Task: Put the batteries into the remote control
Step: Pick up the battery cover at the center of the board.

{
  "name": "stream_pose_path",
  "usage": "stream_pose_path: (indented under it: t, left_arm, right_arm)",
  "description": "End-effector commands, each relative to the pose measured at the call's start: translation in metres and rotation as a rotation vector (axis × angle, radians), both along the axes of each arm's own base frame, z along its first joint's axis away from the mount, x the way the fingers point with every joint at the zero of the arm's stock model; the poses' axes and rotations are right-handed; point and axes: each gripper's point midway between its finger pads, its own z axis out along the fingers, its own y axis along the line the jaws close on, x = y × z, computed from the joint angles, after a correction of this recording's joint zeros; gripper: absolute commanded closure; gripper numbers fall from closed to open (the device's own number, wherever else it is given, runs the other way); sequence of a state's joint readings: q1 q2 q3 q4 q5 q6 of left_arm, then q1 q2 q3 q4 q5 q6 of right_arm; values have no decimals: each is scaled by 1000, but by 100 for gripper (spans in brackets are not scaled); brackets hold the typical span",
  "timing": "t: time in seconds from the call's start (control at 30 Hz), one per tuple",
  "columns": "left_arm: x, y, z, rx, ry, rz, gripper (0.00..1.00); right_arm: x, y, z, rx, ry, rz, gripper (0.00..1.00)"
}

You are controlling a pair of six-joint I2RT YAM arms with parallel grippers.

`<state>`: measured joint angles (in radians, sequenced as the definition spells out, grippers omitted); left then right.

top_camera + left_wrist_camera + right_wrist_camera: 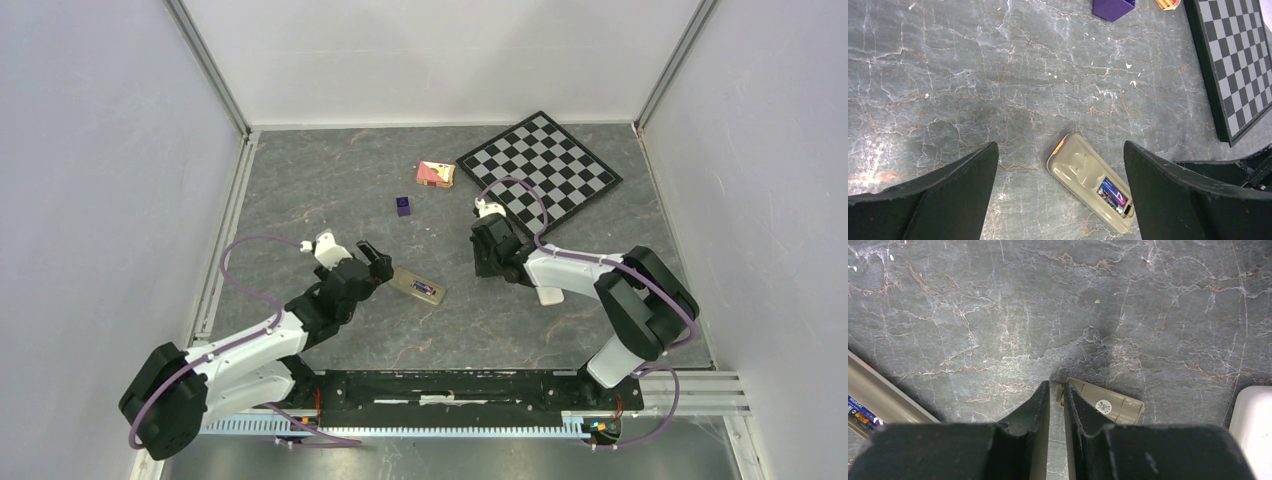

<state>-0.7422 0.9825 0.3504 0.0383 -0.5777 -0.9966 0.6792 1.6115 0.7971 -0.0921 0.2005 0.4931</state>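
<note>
The olive-tan remote control (1083, 172) lies back-up on the grey marbled table (300, 190), also showing from above (418, 288) and at the left edge of the right wrist view (878, 395). Purple-blue batteries (1113, 194) sit in its open bay. My left gripper (1060, 145) hangs open just above the remote's near end, holding nothing; from above it sits left of the remote (378, 262). My right gripper (1057, 385) points down at the table right of the remote (482, 268). Its jaws stand a narrow slit apart. A tan battery cover (1113, 407) lies under its right finger, clip end at the tips; whether they grip it is unclear.
A chessboard (545, 165) lies at the back right, its edge near the left gripper's view (1243, 60). A small purple block (402, 206) and an orange-pink box (436, 174) sit behind the remote. A white rounded object (1253, 415) shows at the right wrist view's edge.
</note>
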Motion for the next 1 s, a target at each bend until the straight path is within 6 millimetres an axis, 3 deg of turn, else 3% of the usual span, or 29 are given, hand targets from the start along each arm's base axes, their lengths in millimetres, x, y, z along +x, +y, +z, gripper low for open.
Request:
stream_pose_path:
  t: [0.0, 0.1, 0.23, 0.37, 0.57, 0.7, 0.83, 0.97]
  left_arm:
    - [11, 0, 26, 45, -73, -20, 0]
    - [12, -1, 25, 36, -64, -34, 0]
    - [8, 2, 16, 17, -28, -33, 2]
    - [6, -4, 4, -19, 15, -79, 3]
    - [8, -20, -12, -150, 92, -207, 12]
    - [6, -29, -22, -186, 137, -260, 18]
    - [7, -33, -33, -215, 171, -257, 27]
    - [19, -33, -37, -191, 163, -258, 41]
  right_arm:
    - [7, 2, 1, -14, -13, -30, 80]
    - [7, 0, -2, -32, -5, -35, 84]
    - [3, -5, -5, -59, 4, -31, 99]
    - [0, 0, 5, -15, -9, -12, 100]
    - [-15, 37, 45, 250, -32, 87, 100]
    - [-28, 70, 88, 542, -53, 132, 100]
    - [-39, 84, 116, 725, -39, 134, 100]
    - [-44, 89, 128, 763, -33, 167, 100]
